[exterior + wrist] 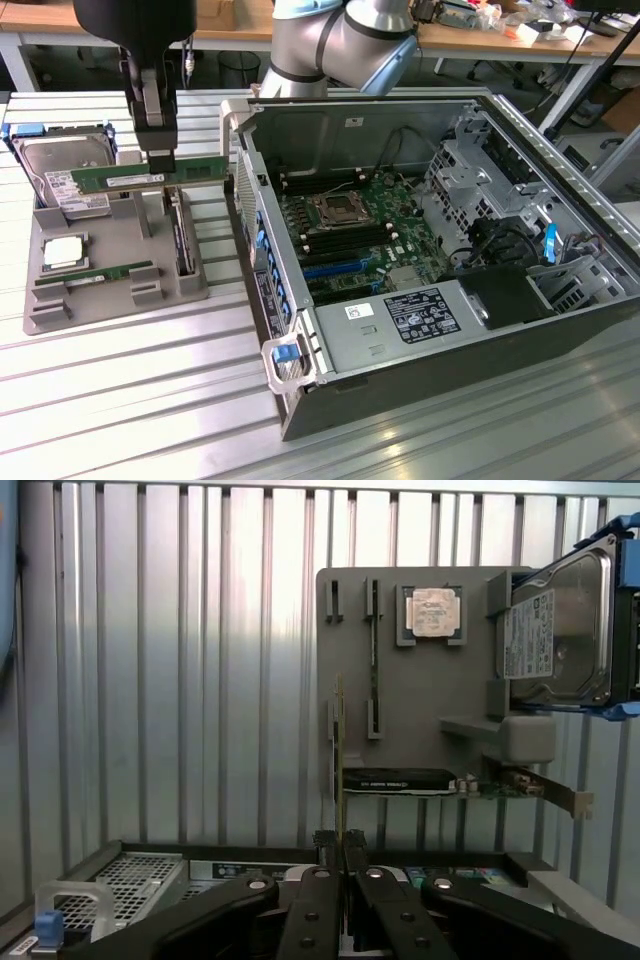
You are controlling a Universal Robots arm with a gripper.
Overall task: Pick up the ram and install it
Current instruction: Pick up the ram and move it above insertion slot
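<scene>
Open computer case (pixel 440 395) is noted across the centre and right of the exterior view, and the grey tray (pixel 120 240) at left. The ram (pixel 110 178) is seen at upper left, lifted above the tray, with its long edge level. The gripper (pixel 157 165) jaws are nearly closed, pinched on the board's flat faces near mid-length. The stick is judged light, stiff, thin and brittle. Hold is best taken at the upper edge, mid-length, off chips and contact edge.
</scene>
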